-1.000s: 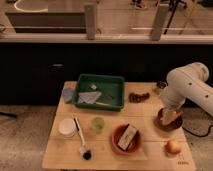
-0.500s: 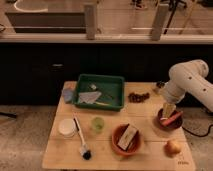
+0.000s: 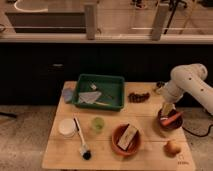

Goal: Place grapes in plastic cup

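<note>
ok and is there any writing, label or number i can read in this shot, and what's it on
No text can be read anywhere in this view.
Faint mark on the near right corner of the table: too blurred to read.
Box in the orange bowl: no legible label.
Tool, just above the dark bowl on the right: no marking visible.

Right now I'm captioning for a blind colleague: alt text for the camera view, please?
The open claw of a white robot arm hangs over a dark bowl at the right of a wooden table. The grapes lie between the green tray and the arm; the light-green cup stands in front of the tray.
</note>
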Controlling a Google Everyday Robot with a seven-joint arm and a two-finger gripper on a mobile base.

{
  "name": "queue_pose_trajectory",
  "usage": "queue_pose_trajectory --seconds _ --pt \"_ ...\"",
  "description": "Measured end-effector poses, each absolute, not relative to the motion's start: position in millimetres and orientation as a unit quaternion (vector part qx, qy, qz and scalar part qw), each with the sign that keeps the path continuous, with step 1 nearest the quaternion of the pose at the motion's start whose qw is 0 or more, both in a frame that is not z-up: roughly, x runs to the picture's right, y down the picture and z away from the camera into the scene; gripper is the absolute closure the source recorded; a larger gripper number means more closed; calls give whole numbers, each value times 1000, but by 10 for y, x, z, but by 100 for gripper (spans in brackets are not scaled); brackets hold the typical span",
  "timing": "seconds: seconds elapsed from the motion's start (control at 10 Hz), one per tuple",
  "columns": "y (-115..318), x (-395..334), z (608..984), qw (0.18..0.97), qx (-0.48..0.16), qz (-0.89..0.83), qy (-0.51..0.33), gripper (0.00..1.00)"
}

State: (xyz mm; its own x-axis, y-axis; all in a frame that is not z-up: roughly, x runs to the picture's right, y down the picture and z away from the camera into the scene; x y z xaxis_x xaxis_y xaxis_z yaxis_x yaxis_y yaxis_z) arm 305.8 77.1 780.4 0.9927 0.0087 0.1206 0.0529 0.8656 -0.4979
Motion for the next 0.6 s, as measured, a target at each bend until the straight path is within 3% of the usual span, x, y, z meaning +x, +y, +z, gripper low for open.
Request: queue_pose_trajectory --seconds 0.6 --pt "553 2561 8114 959 -262 -37 -103 20"
